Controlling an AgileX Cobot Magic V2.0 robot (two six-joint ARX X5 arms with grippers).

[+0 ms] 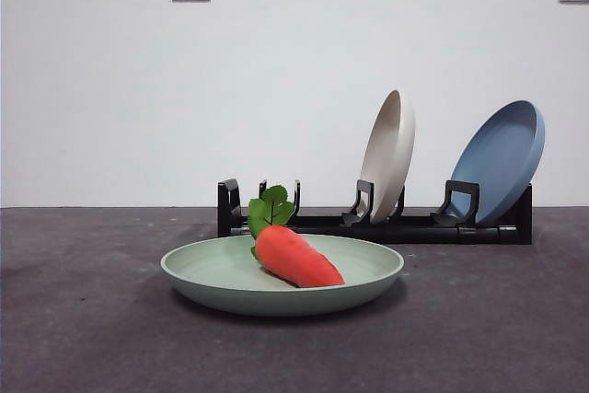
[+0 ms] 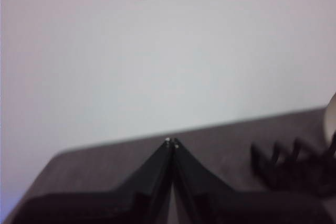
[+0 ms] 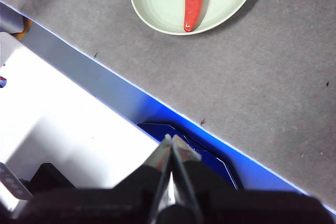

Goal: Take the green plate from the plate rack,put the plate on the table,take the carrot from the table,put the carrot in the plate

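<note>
Dark grey surface (image 1: 83, 338) spanning the front view, backed by a white wall (image 1: 276, 89) carrying two sockets. Plate rack (image 1: 386, 224) standing at the rear, black and low; seen whole only in the front view, while the left wrist view catches just a few blurred prongs (image 2: 283, 163). Blue plate (image 1: 502, 161) leaning in the rack's rightmost slot, beige plate (image 1: 388, 156) upright in the next; leftmost slots holding nothing. Green plate (image 1: 281, 275) lying flat on the surface in front of the rack, apart from it. Carrot (image 1: 296, 257) resting inside that plate, leaves toward the rack, tip toward the camera. Same plate (image 3: 157, 3) and carrot (image 3: 193, 1) shown from above in the right wrist view, the carrot's tip near the rim; surface edge and bright floor visible there alone. Left pincer (image 2: 171, 142) raised, facing the wall, jaws pressed together on nothing. Right pincer (image 3: 171, 142) beyond the surface edge, well clear of the plate, jaws likewise closed and empty.
</note>
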